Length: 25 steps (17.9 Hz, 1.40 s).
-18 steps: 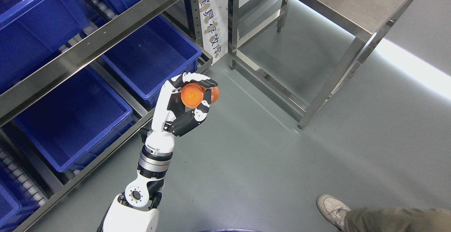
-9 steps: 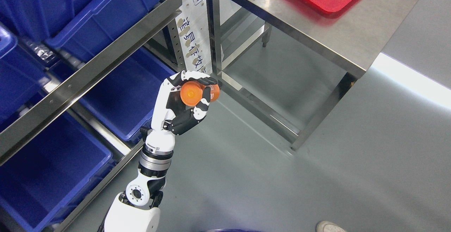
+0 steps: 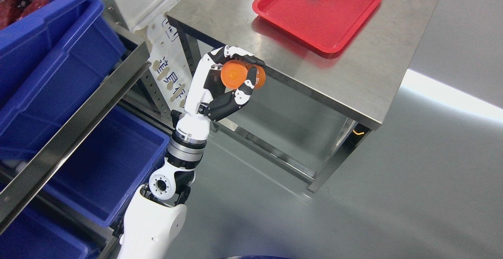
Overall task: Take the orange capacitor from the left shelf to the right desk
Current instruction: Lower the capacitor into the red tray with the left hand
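Left hand [image 3: 224,88] fingers [image 3: 245,88] curl tight around the orange capacitor [image 3: 237,75].

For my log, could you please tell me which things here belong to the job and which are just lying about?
Job: orange capacitor, held in left hand; steel desk; shelf.
Lying about: red tray; blue bins.

The head camera has swung toward the steel desk [image 3: 353,74], bringing its top and a red tray [image 3: 322,9] fully into view. The left hand [image 3: 226,84] has risen with the orange capacitor [image 3: 237,75], now at the desk's near edge; the person's shoe is gone.
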Tool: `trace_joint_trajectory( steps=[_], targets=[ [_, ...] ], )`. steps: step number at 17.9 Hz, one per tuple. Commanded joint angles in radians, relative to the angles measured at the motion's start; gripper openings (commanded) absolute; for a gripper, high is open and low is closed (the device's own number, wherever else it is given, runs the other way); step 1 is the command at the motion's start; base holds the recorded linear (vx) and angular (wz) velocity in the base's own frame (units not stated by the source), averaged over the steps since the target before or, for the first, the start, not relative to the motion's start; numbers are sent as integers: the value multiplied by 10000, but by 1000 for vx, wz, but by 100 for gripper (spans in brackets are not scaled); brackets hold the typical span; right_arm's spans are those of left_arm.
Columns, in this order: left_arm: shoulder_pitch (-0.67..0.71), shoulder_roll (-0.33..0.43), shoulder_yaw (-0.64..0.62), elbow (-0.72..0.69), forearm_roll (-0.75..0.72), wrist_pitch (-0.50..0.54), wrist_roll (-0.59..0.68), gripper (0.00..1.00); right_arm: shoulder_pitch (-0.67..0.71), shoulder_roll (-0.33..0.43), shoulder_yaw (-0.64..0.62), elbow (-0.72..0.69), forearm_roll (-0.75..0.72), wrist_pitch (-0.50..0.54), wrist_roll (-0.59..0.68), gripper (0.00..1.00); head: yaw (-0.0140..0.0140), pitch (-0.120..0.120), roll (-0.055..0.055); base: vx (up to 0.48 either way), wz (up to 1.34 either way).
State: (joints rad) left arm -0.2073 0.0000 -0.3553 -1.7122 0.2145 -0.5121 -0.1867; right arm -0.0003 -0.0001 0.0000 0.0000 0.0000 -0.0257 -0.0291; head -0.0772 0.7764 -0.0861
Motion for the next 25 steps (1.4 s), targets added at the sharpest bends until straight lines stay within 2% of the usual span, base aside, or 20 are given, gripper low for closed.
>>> trace_joint_trajectory(
  steps=[1, 3, 8, 13, 22, 25],
  targets=[
    [-1637, 175, -987, 49, 293, 716, 11, 1, 202, -173, -122, -174, 31, 27, 0, 100, 0, 0, 0, 367, -314],
    [-2219, 175, -987, 156, 767, 1634, 27, 1, 202, -173, -122, -174, 31, 27, 0, 100, 0, 0, 0, 301, -277],
    [-3218, 175, -819, 279, 831, 3614, 11, 1, 202, -173, -122, -174, 31, 27, 0, 100, 0, 0, 0, 327, -261],
    [-3311, 175, -514, 432, 877, 6006, -4, 2, 202, -173, -122, -174, 31, 11, 0, 100, 0, 1, 0, 271, -198],
    [-3020, 175, 575, 663, 877, 7374, -188, 2, 202, -173, -122, -174, 31, 27, 0, 100, 0, 2, 0, 167, -134],
    [-2821, 175, 914, 663, 877, 7514, -845, 3, 202, -173, -122, -174, 31, 27, 0, 100, 0, 2, 0, 65, -42]
  ],
)
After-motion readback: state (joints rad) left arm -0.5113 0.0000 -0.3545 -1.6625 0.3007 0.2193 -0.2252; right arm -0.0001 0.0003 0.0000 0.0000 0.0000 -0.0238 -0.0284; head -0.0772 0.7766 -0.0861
